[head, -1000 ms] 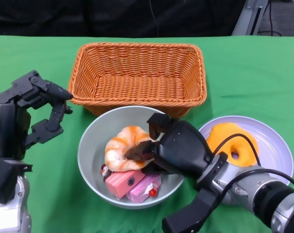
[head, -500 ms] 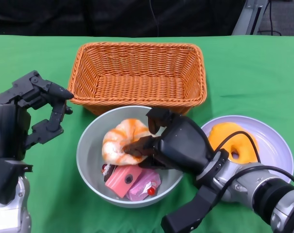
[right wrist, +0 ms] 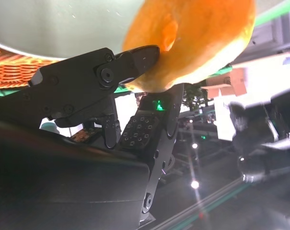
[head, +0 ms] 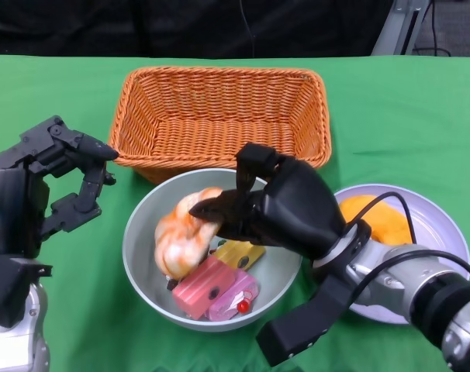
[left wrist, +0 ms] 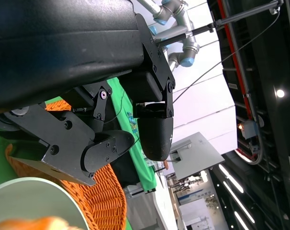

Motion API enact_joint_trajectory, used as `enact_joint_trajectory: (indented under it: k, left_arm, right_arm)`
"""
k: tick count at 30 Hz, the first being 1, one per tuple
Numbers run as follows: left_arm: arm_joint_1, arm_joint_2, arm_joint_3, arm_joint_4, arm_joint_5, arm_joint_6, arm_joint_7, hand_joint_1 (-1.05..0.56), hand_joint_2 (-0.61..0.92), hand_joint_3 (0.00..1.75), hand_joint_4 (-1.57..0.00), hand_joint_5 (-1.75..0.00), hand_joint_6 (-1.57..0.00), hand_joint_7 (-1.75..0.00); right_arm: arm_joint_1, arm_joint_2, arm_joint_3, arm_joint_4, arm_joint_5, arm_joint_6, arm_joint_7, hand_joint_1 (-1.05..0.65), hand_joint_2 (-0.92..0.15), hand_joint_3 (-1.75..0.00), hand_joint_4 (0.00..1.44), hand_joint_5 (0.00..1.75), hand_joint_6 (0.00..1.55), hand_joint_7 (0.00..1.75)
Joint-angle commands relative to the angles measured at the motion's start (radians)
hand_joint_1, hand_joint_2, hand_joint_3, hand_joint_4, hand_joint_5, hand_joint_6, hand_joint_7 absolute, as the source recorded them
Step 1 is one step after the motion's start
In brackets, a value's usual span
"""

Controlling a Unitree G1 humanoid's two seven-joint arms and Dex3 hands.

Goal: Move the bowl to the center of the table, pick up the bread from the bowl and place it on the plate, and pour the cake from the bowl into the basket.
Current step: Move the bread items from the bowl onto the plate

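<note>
Three containers crowd the middle of the green tabletop (head: pixel 57 93): a wicker basket (head: pixel 221 116) at upper centre, a grey bowl (head: pixel 139 244) just below it with its far rim close against the basket's front wall, and a pale plate (head: pixel 440 232) at the lower right, close beside the bowl.

The right robot hand (head: pixel 285 211) reaches in from the lower right and grasps the bread (head: pixel 181 232), a glazed orange-and-white twist, at its upper end; the bread hangs tilted over the left half of the bowl, its lower end down inside among the other pieces. In the right wrist view the fingertips (right wrist: pixel 135 60) press into the bread's golden surface. Beneath it in the bowl lie a pink cake (head: pixel 212 288) with a red dot, and a yellow piece (head: pixel 239 253) just beside the fingers. The hand and forearm cover the bowl's right rim and the plate's left edge. On the plate sits an orange bun (head: pixel 378 218), partly hidden behind the wrist and its black cable (head: pixel 390 203).

The left robot hand (head: pixel 45 182) hovers at the left edge of the frame, fingers closed, holding nothing, beside the basket's left corner and apart from the bowl. Open green cloth lies to the upper left, upper right and lower left of the frame.
</note>
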Motion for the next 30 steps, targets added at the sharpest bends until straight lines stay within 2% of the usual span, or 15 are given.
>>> enact_joint_trajectory:
  k: [1, 9, 14, 19, 26, 30]
  left_arm:
    - [-0.007, 0.02, 0.008, 0.008, -0.006, -0.004, 0.007, -0.05, 0.64, 0.92, -0.83, -1.4, -0.89, -1.05]
    - [-0.013, 0.03, 0.011, 0.022, -0.039, 0.003, -0.02, -0.03, 0.66, 0.91, -0.83, -1.4, -0.88, -1.03]
    - [-0.018, 0.034, 0.012, 0.039, -0.042, -0.005, -0.026, -0.03, 0.65, 0.9, -0.83, -1.39, -0.89, -1.04]
    - [-0.024, 0.041, 0.011, 0.062, -0.042, -0.019, -0.033, -0.05, 0.65, 0.89, -0.83, -1.4, -0.88, -1.06]
    - [-0.026, 0.041, 0.011, 0.074, -0.047, -0.021, -0.045, -0.05, 0.66, 0.88, -0.84, -1.41, -0.88, -1.06]
    - [-0.025, 0.038, 0.01, 0.076, -0.039, -0.025, -0.039, -0.04, 0.66, 0.88, -0.83, -1.42, -0.87, -1.06]
  right_arm:
    - [0.04, -0.047, -0.041, -0.077, 0.042, -0.036, 0.046, -0.28, -0.87, 0.0, 0.77, 1.14, 1.17, 0.08]
    - [0.146, -0.127, -0.138, -0.282, 0.081, -0.077, 0.111, -0.25, -0.86, 0.0, 0.8, 1.12, 1.19, 0.11]
    - [0.217, -0.181, -0.202, -0.409, 0.083, -0.081, 0.135, -0.25, -0.87, 0.0, 0.8, 1.18, 1.19, 0.16]
    - [0.275, -0.232, -0.26, -0.479, 0.108, -0.114, 0.188, -0.24, -0.88, 0.0, 0.79, 1.1, 1.15, 0.19]
    - [0.305, -0.233, -0.311, -0.495, 0.117, -0.134, 0.203, -0.24, -0.81, 0.0, 0.84, 1.02, 1.15, 0.25]
    - [0.308, -0.23, -0.33, -0.499, 0.109, -0.134, 0.19, -0.26, -0.84, -0.02, 0.85, 1.01, 1.15, 0.27]
